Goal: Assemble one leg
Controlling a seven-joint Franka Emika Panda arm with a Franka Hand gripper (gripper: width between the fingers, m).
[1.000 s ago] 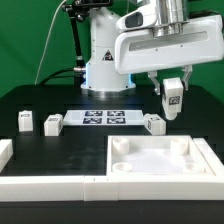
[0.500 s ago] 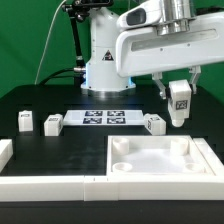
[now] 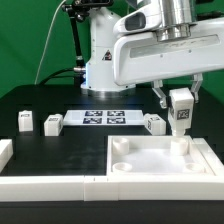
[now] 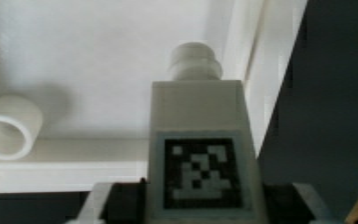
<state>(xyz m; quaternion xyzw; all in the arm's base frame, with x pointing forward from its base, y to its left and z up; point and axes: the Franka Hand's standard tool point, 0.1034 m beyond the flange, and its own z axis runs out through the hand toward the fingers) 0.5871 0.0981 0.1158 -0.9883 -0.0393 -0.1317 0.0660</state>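
My gripper [image 3: 181, 98] is shut on a white leg [image 3: 181, 113] with a black-and-white tag on its face. It holds the leg upright over the far right corner of the white tabletop [image 3: 160, 165]. In the wrist view the leg [image 4: 201, 130] runs away from the gripper [image 4: 201, 205], and its round peg end sits over the tabletop [image 4: 87, 60] near the edge. A round socket [image 4: 7, 122] shows to one side of the leg. Whether the peg touches the tabletop I cannot tell.
The marker board [image 3: 103, 119] lies in the middle of the black table. Three loose legs [image 3: 25, 121] [image 3: 52, 123] [image 3: 152, 124] lie round it. White border rails [image 3: 45, 184] run along the front, and the robot base [image 3: 100, 60] stands behind.
My gripper has carried the leg down and toward the exterior view's right, from above the table beside the marker board to just over the tabletop's far right corner.
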